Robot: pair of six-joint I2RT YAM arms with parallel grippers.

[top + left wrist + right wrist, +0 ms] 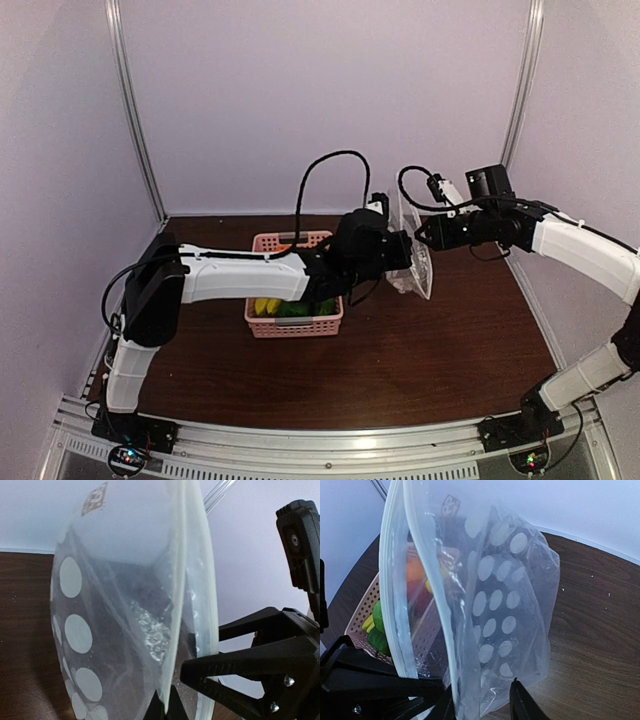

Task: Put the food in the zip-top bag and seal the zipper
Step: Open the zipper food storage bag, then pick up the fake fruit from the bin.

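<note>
The zip-top bag [418, 268] hangs upright above the table between my two grippers, its mouth spread open and nothing in it. My left gripper [167, 707] is shut on one lip of the bag [125, 605], next to the zipper [200, 580]. My right gripper [482, 702] is open, its fingers either side of the other lip of the bag [505, 605]. The zipper strips [395, 590] stand apart. The food lies in the pink basket [295, 326]: yellow banana [266, 306], green pieces [296, 310], an orange [414, 572], a red ball [420, 599].
The pink lattice basket [357, 617] stands left of the bag, under my left arm [240, 275]. The right arm [580, 250] reaches in from the right. White walls close in the back and both sides. Bare brown table [440, 350] lies in front.
</note>
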